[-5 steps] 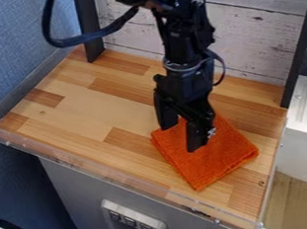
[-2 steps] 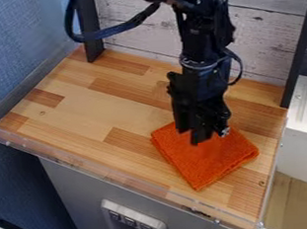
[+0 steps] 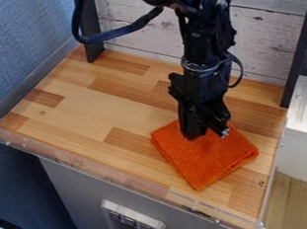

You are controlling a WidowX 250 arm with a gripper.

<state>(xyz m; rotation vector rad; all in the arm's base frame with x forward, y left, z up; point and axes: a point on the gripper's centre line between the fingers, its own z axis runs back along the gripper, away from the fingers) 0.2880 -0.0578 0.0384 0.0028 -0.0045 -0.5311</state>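
The black gripper [image 3: 194, 132] hangs at the right of the wooden surface, over the upper left part of an orange cloth [image 3: 215, 159]. Its lower end meets or nearly meets the cloth in view, and whether it grips any fabric cannot be told. The cloth lies flat and folded into a rough square, one corner toward the front edge. Part of its back edge is hidden behind the gripper.
The wooden tabletop [image 3: 96, 105] has a clear plastic rim [image 3: 108, 175] along its front. A whitewashed board wall [image 3: 266, 39] stands behind, between dark posts [image 3: 89, 27]. A white unit [image 3: 304, 111] is at the right, and a blue wall [image 3: 13, 52] at the left.
The gripper has moved to the right and turned, and the space between its two sides looks narrower. The cloth's visible outline has stayed in place.
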